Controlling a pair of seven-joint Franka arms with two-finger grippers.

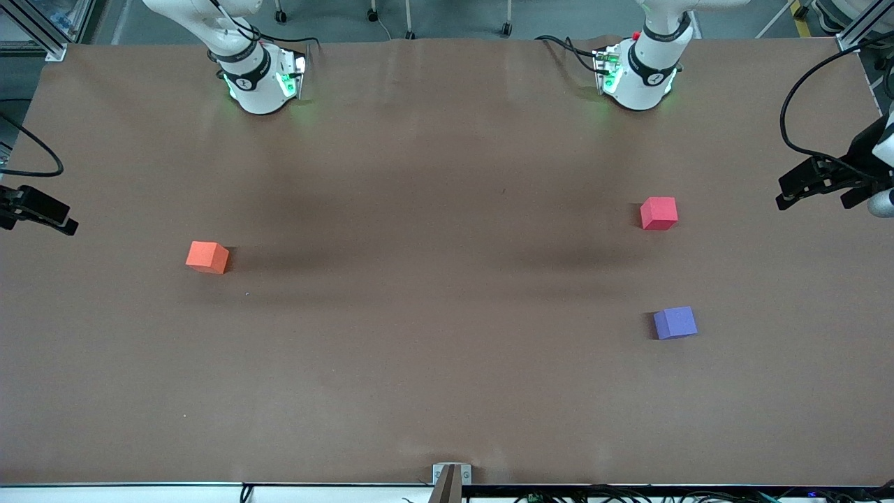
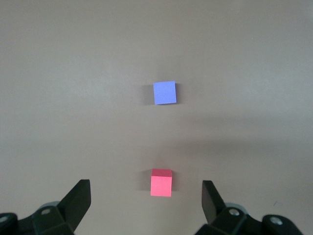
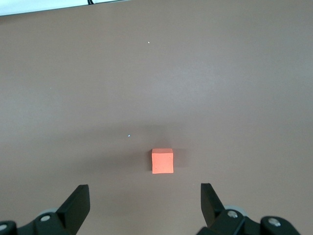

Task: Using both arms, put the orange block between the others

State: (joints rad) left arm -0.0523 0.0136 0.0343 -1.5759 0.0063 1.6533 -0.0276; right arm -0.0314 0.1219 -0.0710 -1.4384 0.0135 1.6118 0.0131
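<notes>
The orange block (image 1: 207, 257) (image 3: 162, 161) lies alone toward the right arm's end of the table. The two others lie toward the left arm's end: the pinkish-red cube (image 1: 658, 213) (image 2: 161, 182), and the purple-blue cube (image 1: 675, 323) (image 2: 165, 93) nearer the front camera, a gap between them. My left gripper (image 2: 145, 186) hangs open high over the table by the pinkish-red cube, holding nothing. My right gripper (image 3: 144, 188) hangs open high over the table by the orange block, also holding nothing. The arms' bases (image 1: 260, 80) (image 1: 641, 73) and both grippers show in the front view.
Brown table surface (image 1: 433, 209) spreads wide between the cubes. A black device with a cable (image 1: 38, 209) juts in at the right arm's end, another (image 1: 827, 180) at the left arm's end. A small metal bracket (image 1: 451, 475) sits at the table's front edge.
</notes>
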